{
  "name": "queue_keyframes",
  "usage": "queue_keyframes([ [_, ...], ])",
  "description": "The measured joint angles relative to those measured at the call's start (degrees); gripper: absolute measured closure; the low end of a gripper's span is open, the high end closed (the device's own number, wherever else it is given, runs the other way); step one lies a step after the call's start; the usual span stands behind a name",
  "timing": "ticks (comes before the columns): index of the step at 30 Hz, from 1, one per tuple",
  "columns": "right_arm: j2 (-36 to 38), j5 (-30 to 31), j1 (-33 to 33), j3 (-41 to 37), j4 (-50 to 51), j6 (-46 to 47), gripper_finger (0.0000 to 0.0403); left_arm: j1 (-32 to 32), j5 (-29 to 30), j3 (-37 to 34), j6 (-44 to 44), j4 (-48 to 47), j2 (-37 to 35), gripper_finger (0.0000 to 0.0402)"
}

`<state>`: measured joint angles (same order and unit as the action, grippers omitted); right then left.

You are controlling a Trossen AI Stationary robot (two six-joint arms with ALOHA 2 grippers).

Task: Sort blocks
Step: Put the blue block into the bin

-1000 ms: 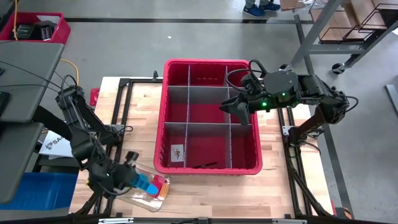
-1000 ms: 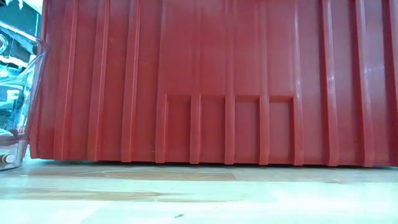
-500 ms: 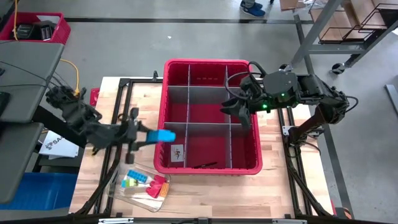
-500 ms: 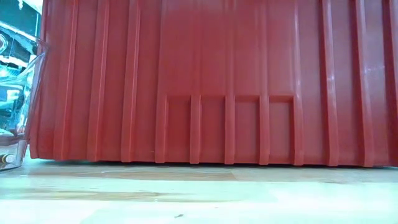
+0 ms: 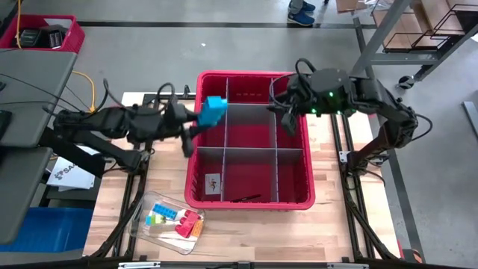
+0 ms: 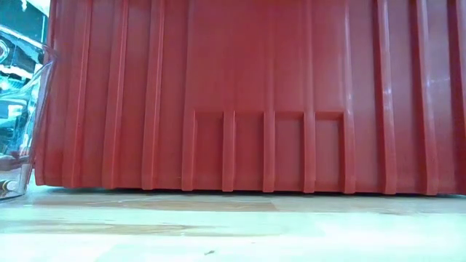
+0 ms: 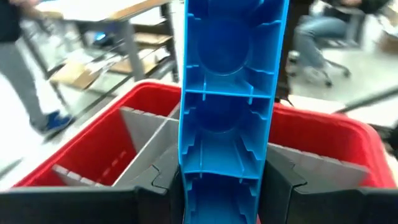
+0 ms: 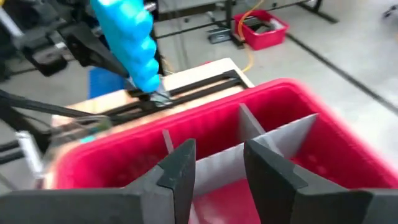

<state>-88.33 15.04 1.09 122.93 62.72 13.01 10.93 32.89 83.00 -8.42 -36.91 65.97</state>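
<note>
A long blue block (image 5: 215, 110) hangs in the air over the far-left corner of the red bin (image 5: 250, 202), with my left gripper (image 5: 196, 119) shut on it. The right wrist view shows the same blue block (image 8: 127, 37). More blocks (image 5: 179, 223), red, blue, yellow and green, lie in a clear container (image 5: 149, 228) at the table's near left. My right gripper (image 8: 217, 168) is open over the bin's far-right compartments, with nothing between its fingers. My left gripper pinches the blue block's near end (image 7: 221, 186) between its two fingers, one on each long side. The fingers reach about level from the table's left, along the block. The block sticks out past them, hollow underside toward the wrist camera, lifted clear of the bin.
Grey dividers (image 5: 250, 149) split the bin into several compartments. A small card (image 5: 213, 181) and a thin dark object (image 5: 243, 199) lie in the near ones. The bin's near wall (image 6: 255, 94) fills the low view, beside the clear container (image 6: 22, 109).
My left gripper has risen out of the clear container with the blue block and swung toward the table's far edge and right, up to the bin's far-left corner, turning as it went. My right gripper has shifted toward the far edge and rolled.
</note>
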Motion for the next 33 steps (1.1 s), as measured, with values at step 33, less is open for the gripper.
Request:
queue_keyframes([
  [33, -5.64, -0.93, 22.15, 0.00, -0.81, -6.98, 0.0274, -47.63, -27.47, 0.04, 17.17, 1.45, 2.20, 0.0277],
])
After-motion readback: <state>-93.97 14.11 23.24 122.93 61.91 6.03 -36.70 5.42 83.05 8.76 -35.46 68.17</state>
